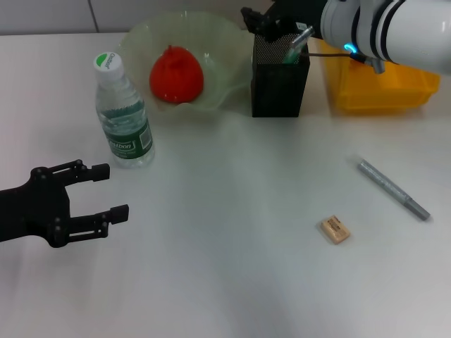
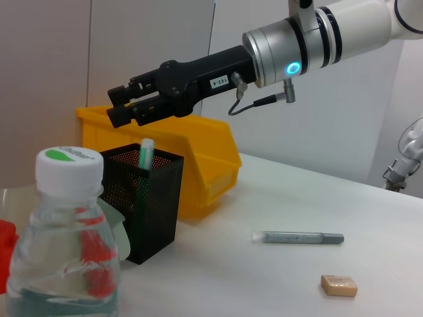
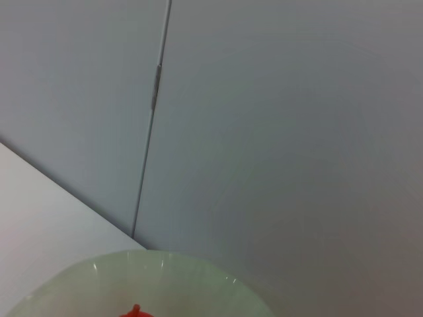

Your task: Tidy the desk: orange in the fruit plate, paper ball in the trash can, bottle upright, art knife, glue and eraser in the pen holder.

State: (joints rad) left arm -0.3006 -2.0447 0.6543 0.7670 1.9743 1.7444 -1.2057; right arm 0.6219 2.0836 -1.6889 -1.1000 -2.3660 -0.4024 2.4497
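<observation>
Bottle [image 1: 122, 113] is standing upright on the white bench [image 1: 211, 267], left side, cap on. My left hand [image 1: 106, 191] is hovering low in front of it, fingers spread wide, holding nothing. Orange [image 1: 176, 74] is sitting in the green fruit plate [image 1: 225, 49], just right of the bottle. Pen holder [image 1: 280, 77] is standing next to the plate, with a green-capped glue stick [image 1: 299, 41] poking out of it. My right hand [image 1: 262, 21] is hanging just over the holder's rim; its fingers are slightly parted. Yellow bin [image 1: 380, 88] is sitting behind on the right. Eraser [image 1: 335, 229] and grey art knife [image 1: 392, 189] are lying apart on the bench, right side.
</observation>
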